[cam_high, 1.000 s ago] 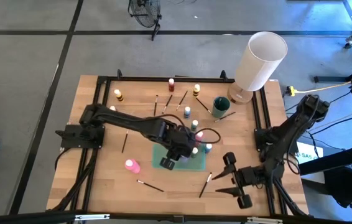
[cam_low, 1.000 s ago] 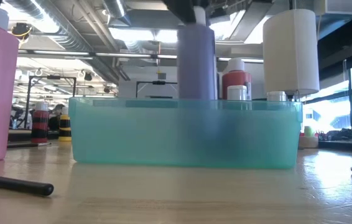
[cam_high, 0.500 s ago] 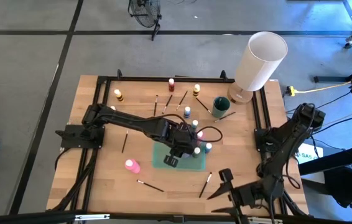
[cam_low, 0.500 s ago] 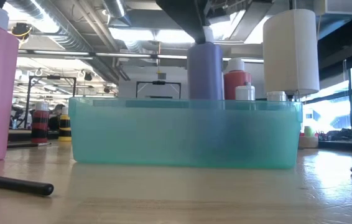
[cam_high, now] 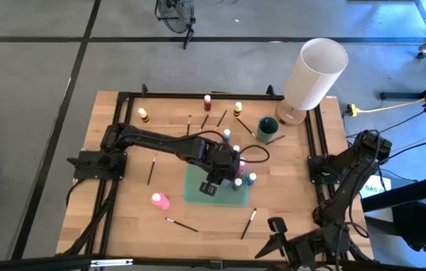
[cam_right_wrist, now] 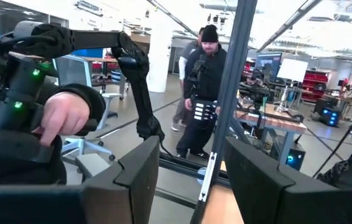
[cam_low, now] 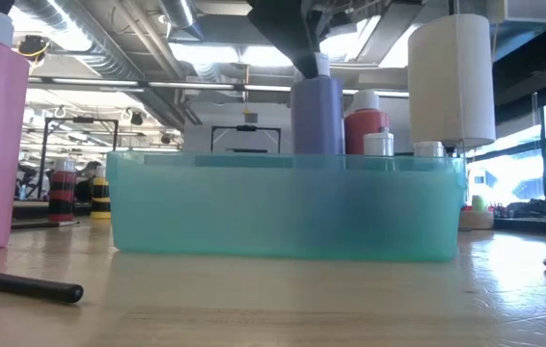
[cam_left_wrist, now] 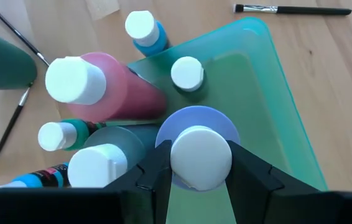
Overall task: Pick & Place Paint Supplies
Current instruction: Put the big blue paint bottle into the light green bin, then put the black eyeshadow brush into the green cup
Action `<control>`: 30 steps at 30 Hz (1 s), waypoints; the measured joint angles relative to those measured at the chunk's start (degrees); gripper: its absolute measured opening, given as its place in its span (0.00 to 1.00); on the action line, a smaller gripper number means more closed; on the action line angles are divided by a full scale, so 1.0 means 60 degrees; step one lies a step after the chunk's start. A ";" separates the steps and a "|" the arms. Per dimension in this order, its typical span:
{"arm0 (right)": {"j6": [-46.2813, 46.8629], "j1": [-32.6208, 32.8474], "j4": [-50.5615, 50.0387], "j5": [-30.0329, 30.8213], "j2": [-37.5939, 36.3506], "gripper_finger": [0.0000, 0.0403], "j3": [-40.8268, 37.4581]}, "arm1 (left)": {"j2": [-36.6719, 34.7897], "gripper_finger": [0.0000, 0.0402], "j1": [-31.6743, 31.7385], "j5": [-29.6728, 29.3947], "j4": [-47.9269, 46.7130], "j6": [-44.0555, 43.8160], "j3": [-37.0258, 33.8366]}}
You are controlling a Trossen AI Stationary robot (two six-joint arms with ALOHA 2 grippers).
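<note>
Several small paint bottles stand inside the teal bin [cam_high: 198, 188] at the table's [cam_high: 123, 218] middle. The left gripper [cam_left_wrist: 199, 180] hangs over the bin, its fingers [cam_left_wrist: 157, 171] pinching the white cap of a purple bottle [cam_left_wrist: 199, 134] that stands in the bin; in the low view that purple bottle [cam_low: 317, 116] rises above the bin's near wall [cam_low: 287, 207]. A red bottle [cam_left_wrist: 117, 93] and a green bottle [cam_left_wrist: 187, 76] stand beside it in the bin, the red one toward ten o'clock of the purple in the wrist view.

Outside the bin, a blue bottle [cam_high: 252, 179] stands at its three o'clock edge, and a pink bottle [cam_high: 159, 200] stands near the bin at eight o'clock. A dark green cup [cam_high: 266, 129] sits toward one o'clock, and a brush [cam_high: 248, 223] lies at five o'clock.

Off the table at five o'clock, the right gripper [cam_right_wrist: 191, 180] waits, fingers spread and empty.
</note>
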 joint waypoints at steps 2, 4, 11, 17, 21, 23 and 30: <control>-0.0007 0.0007 -0.0006 0.0096 0.0001 0.45 0.0000 | 0.0007 0.29 0.0079 0.0244 -0.0004 0.0015 0.0000; -0.0008 0.0006 0.0000 0.0096 0.0001 0.45 0.0000 | 0.0007 0.29 0.0122 0.0314 0.0000 0.0017 0.0000; -0.0004 0.0006 0.0003 0.0117 0.0001 0.45 0.0000 | 0.0007 0.29 0.0194 0.0330 -0.0004 0.0011 0.0000; 0.0003 0.0006 0.0012 0.0117 0.0001 0.45 0.0000 | 0.0007 0.38 0.0189 0.0190 0.0018 0.0018 0.0000; 0.0021 0.0006 0.0006 0.0117 0.0001 0.45 0.0000 | 0.0007 0.47 0.0194 0.0173 0.0050 0.0018 0.0000; 0.0021 0.0006 0.0004 0.0117 0.0001 0.45 0.0000 | 0.0007 0.48 0.0191 0.0182 0.0080 0.0018 0.0000; 0.0021 0.0006 0.0004 0.0117 0.0001 0.45 0.0000 | 0.0007 0.48 0.0189 0.0226 0.0076 0.0015 0.0000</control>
